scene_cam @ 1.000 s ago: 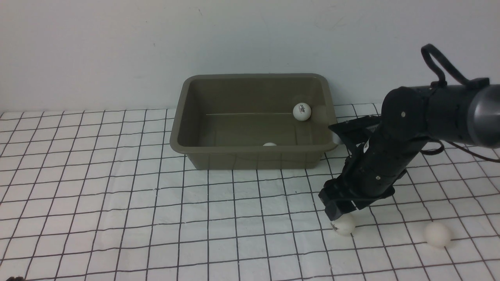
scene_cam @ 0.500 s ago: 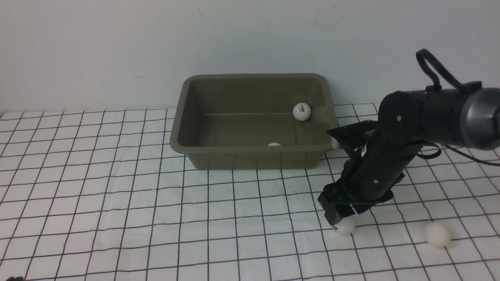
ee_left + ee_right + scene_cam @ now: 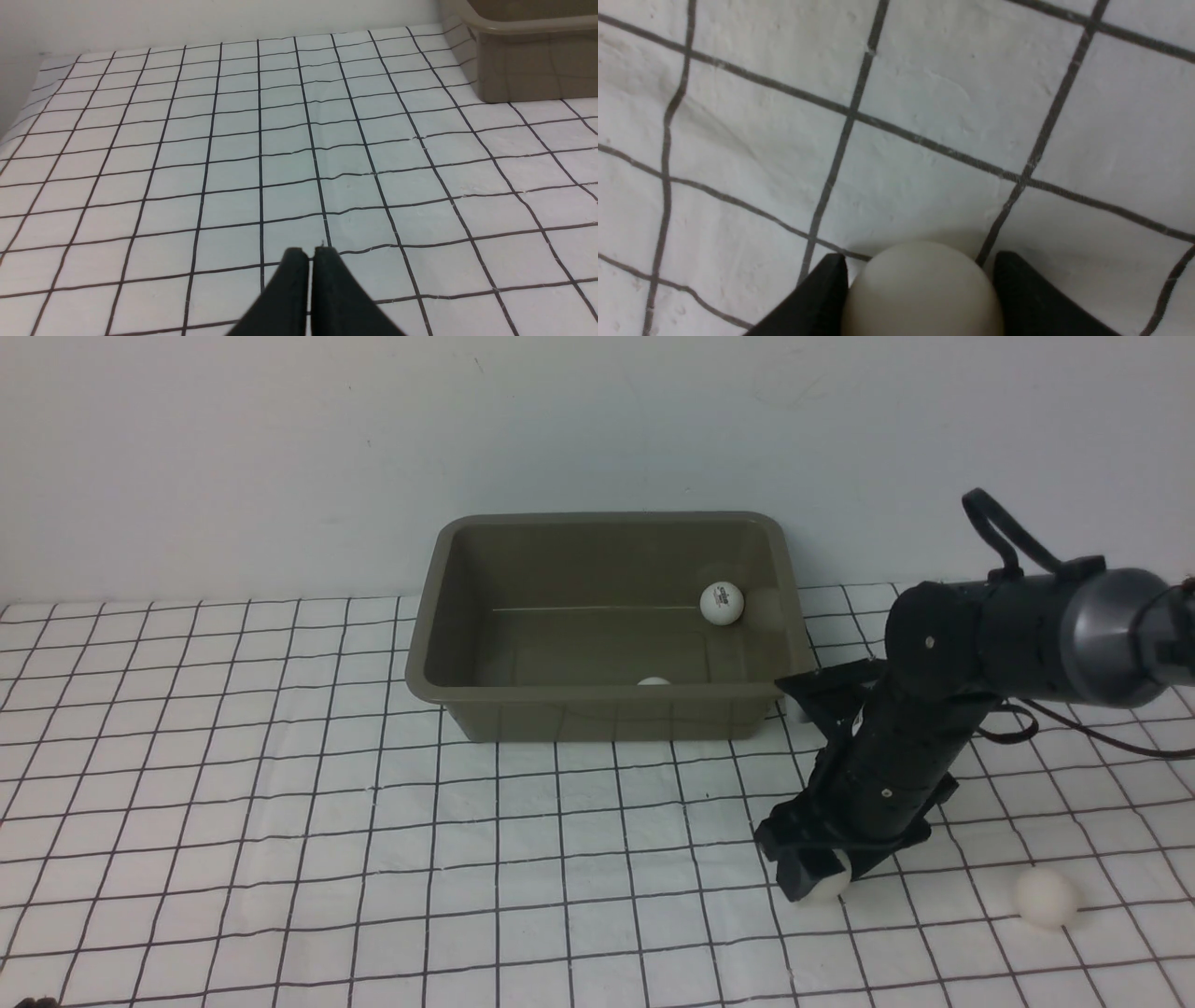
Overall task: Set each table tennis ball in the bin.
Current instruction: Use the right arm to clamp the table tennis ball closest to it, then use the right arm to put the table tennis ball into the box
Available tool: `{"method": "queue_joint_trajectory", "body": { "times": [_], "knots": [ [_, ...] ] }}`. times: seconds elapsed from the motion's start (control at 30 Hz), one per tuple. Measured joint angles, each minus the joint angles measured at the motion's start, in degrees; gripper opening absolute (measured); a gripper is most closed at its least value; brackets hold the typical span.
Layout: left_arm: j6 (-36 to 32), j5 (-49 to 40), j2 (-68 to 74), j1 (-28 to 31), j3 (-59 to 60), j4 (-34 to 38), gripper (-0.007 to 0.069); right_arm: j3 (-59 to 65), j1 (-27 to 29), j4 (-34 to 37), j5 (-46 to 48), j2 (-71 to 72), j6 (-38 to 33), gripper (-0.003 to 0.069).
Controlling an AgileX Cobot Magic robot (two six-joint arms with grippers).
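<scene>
In the right wrist view a white table tennis ball (image 3: 922, 289) rests on the checked cloth between the two black fingers of my right gripper (image 3: 920, 259), and both fingers are closing on its sides. The front view shows that ball (image 3: 834, 887) low at the front right, with the right gripper (image 3: 820, 882) pointing down over it. The olive-brown bin (image 3: 597, 719) stands at the back. One ball (image 3: 722, 603) lies at the bin's far right and another ball (image 3: 653, 682) peeks over its near wall. Another ball (image 3: 1046, 897) lies loose on the cloth, further right. My left gripper (image 3: 310, 252) is shut and empty.
A white cloth with a black grid (image 3: 280, 803) covers the table, and a pale wall rises behind the bin. The bin's corner (image 3: 528, 70) shows far off in the left wrist view. The right arm (image 3: 1008, 635) reaches in from the right, close to the bin's right end.
The right arm has sunk lower over the ball at the front right, and its fingers are closing in on the ball's sides. The small ball near the bin's front wall shifted slightly.
</scene>
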State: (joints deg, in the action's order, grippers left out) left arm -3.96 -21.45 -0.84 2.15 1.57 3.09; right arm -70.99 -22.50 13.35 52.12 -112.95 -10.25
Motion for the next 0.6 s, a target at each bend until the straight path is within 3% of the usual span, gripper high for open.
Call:
{"method": "queue_joint_trajectory", "body": {
  "times": [0.37,0.6],
  "knots": [
    [0.00,-0.05,0.00,0.00,0.00,0.00,-0.0004,-5.83,-0.06,2.40,6.77,4.08,-3.40,0.0358],
    [0.00,-0.05,0.00,0.00,0.00,0.00,-0.0004,-20.23,-1.14,5.82,7.56,8.38,-5.93,0.0358]
  ]
}}
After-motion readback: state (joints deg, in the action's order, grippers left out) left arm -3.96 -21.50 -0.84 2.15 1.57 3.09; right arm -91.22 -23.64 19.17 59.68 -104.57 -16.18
